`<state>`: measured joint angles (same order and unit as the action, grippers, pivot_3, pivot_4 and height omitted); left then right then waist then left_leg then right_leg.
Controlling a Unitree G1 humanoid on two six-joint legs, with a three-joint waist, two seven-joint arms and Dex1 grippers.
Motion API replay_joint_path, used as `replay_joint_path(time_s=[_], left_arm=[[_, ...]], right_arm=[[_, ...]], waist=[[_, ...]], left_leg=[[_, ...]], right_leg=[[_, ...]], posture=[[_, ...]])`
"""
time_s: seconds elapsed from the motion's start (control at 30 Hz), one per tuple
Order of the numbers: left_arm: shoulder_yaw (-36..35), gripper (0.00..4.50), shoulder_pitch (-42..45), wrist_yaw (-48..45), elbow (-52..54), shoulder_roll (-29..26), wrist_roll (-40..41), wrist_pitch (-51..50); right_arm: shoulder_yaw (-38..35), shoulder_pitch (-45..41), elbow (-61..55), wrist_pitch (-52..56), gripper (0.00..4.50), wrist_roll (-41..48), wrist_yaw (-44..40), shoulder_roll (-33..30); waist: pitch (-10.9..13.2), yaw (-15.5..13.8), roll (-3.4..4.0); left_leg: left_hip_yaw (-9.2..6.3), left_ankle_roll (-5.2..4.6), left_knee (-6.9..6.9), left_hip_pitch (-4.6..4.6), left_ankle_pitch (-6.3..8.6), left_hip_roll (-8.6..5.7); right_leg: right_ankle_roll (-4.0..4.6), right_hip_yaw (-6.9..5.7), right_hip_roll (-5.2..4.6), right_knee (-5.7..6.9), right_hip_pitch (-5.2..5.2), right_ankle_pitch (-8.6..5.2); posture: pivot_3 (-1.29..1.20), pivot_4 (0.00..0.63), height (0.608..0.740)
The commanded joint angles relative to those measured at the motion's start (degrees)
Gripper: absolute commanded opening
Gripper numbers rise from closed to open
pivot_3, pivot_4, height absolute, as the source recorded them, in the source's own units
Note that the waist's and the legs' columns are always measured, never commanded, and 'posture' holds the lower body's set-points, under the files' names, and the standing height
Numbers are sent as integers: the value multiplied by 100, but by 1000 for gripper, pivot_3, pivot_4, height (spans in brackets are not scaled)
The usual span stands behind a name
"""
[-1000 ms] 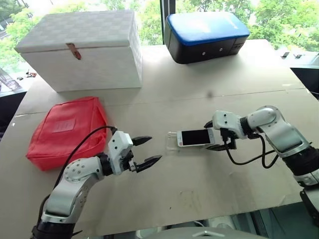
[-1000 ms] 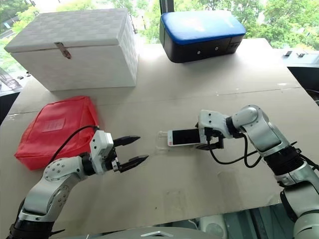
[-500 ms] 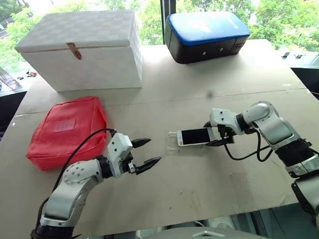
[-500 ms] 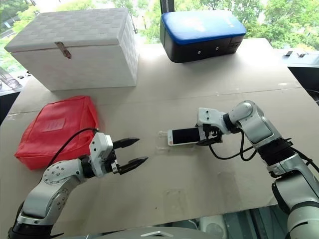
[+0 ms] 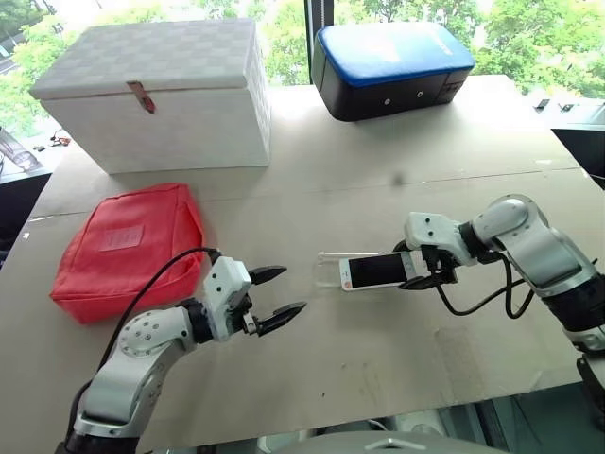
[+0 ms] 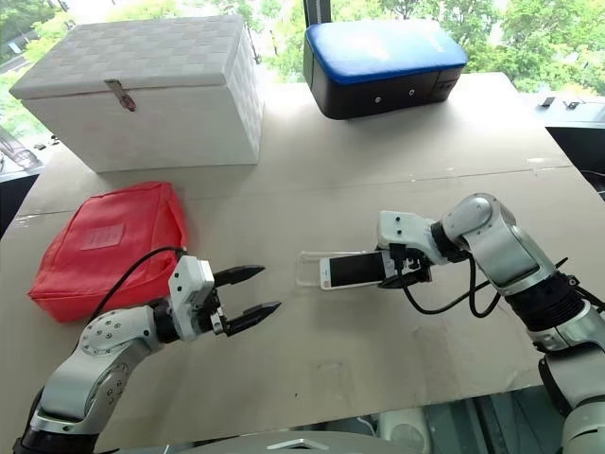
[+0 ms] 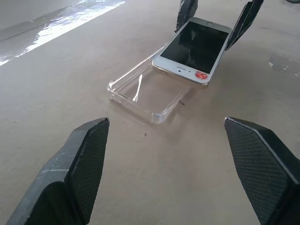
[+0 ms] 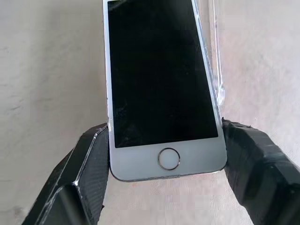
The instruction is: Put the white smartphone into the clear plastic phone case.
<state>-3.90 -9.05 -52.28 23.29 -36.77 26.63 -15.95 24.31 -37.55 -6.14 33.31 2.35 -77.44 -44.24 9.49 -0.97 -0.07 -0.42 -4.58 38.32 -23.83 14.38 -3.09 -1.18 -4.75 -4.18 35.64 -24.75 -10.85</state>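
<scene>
The white smartphone (image 5: 378, 270) lies screen up in the middle of the table, its home-button end toward my right arm. My right gripper (image 5: 427, 269) is shut on that end, one finger (image 8: 89, 164) on each long edge. The phone's other end, which bears a small red sticker, rests over one end of the clear plastic phone case (image 7: 140, 96), so the phone (image 7: 194, 47) sits tilted on the case's rim. The rest of the case (image 5: 326, 270) is uncovered. My left gripper (image 5: 274, 295) hovers open, a short way from the case's free end and pointing at it.
A red pouch (image 5: 128, 246) lies at the left. A white lidded box (image 5: 156, 95) stands at the back left and a blue-topped black case (image 5: 388, 66) at the back centre. The table's front edge (image 5: 378, 416) runs close below both arms.
My right gripper's fingers have closed on the phone's end and drawn it slightly nearer to me, leaving more of the case uncovered. The left arm has kept still.
</scene>
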Motion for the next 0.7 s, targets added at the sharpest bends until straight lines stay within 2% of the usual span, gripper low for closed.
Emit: replay_joint_path(time_s=[0.03,0.43,0.7], left_arm=[[-3,4006,101,-72,22,-7,27,97],[51,4006,100,-67,25,72,-5,118],[63,4006,62,-40,37,113,-42,146]], right_arm=[[99,-148,-139,302,3041,-180,146,-35],[365,-504,96,1191,3040,-366,449,194],[561,-679,41,1423,3038,-426,549,260]], waist=[[0,0,0],[0,5,0],[0,7,0]], left_leg=[[0,0,0,0,0,0],[0,1,2,0,-1,0],[0,1,5,2,-1,0]], right_leg=[[0,0,0,0,0,0],[-1,0,0,3,0,1],[-1,0,0,7,0,2]], posture=[[0,150,740],[0,150,740],[0,150,740]])
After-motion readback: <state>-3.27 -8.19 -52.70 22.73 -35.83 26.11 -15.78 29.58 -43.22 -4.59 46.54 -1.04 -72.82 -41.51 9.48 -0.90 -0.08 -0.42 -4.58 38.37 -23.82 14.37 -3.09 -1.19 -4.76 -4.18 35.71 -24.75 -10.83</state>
